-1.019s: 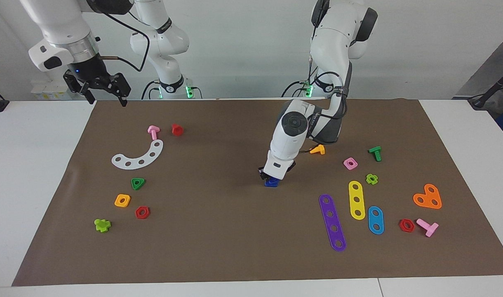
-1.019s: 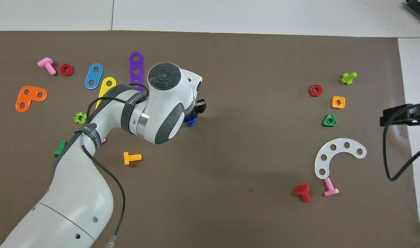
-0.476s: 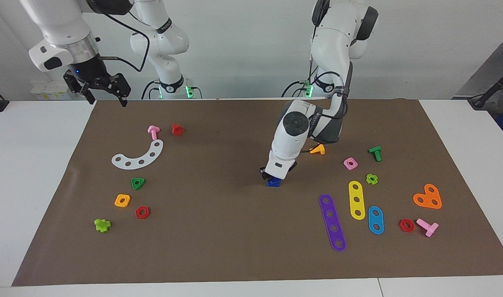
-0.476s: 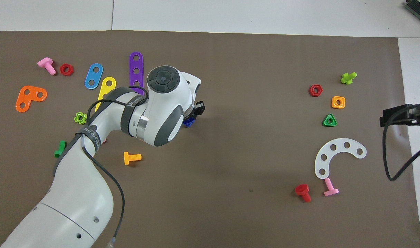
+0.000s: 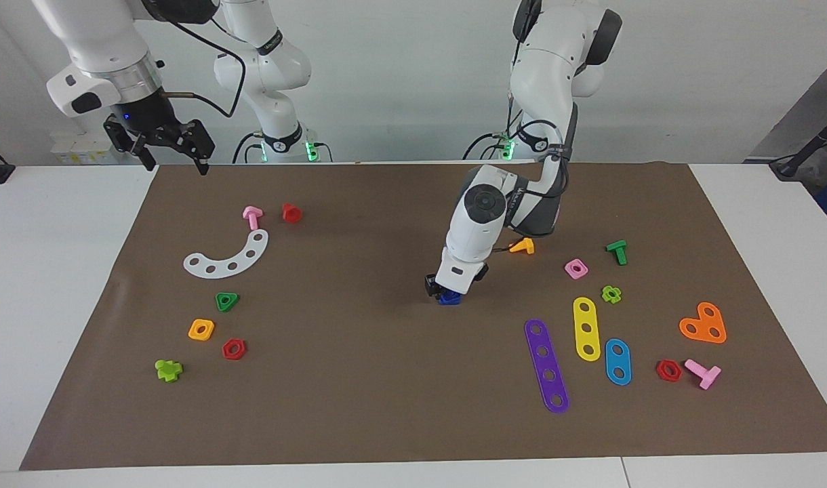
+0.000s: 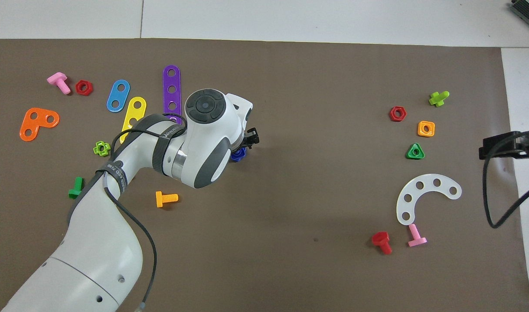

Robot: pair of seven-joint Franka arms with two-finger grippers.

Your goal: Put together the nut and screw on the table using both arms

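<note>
Facing view: the left pincer (image 5: 442,290) is down on a blue piece (image 5: 449,299) near the middle of the brown mat (image 5: 359,407).

The left arm bends low over the desk (image 5: 47,305), and its pincer sits right on top of the blue piece (image 6: 238,154). The pincer is apart, but it cannot be told whether the piece is the nut, the screw or both. The piece rests on the mat. From it in this view, an orange bolt (image 5: 522,246) lies at two o'clock and a purple strip (image 5: 546,364) at four o'clock. The right arm waits, with its pincer (image 5: 173,150) up in the air at ten o'clock. It hangs over the mat's side edge, and its fingers stand apart, holding nothing.
</note>
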